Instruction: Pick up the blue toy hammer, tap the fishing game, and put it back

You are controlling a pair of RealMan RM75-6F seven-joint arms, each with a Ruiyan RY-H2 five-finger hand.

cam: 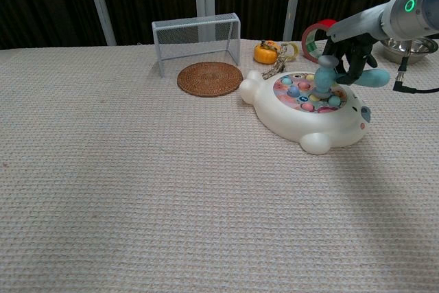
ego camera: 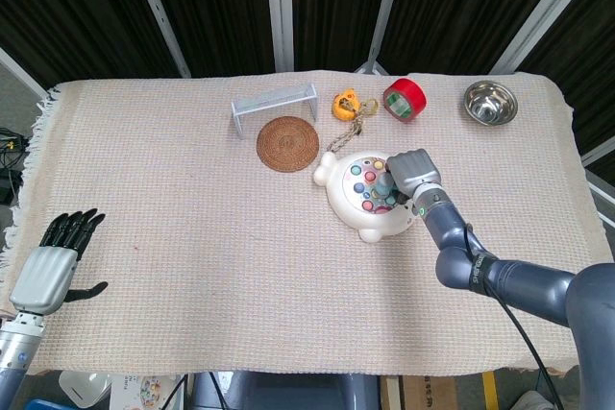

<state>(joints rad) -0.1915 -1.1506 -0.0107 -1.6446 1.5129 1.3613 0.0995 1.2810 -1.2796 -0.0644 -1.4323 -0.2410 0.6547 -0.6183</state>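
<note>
The white fishing game (ego camera: 365,191) (cam: 302,111), with several coloured round pieces on top, lies right of the table's middle. My right hand (ego camera: 411,172) (cam: 351,54) grips the blue toy hammer (cam: 326,77) (ego camera: 383,183) by its handle. The hammer head points down and touches the game's coloured top. The handle's far end sticks out to the right of the hand in the chest view. My left hand (ego camera: 58,261) rests open near the table's front left corner, fingers spread, holding nothing; only the head view shows it.
Behind the game are a round woven coaster (ego camera: 287,143) (cam: 210,78), a small wire goal (ego camera: 274,108) (cam: 197,40), an orange toy on a chain (ego camera: 347,105) (cam: 267,53), a red tape roll (ego camera: 405,99) (cam: 314,36) and a steel bowl (ego camera: 490,103).
</note>
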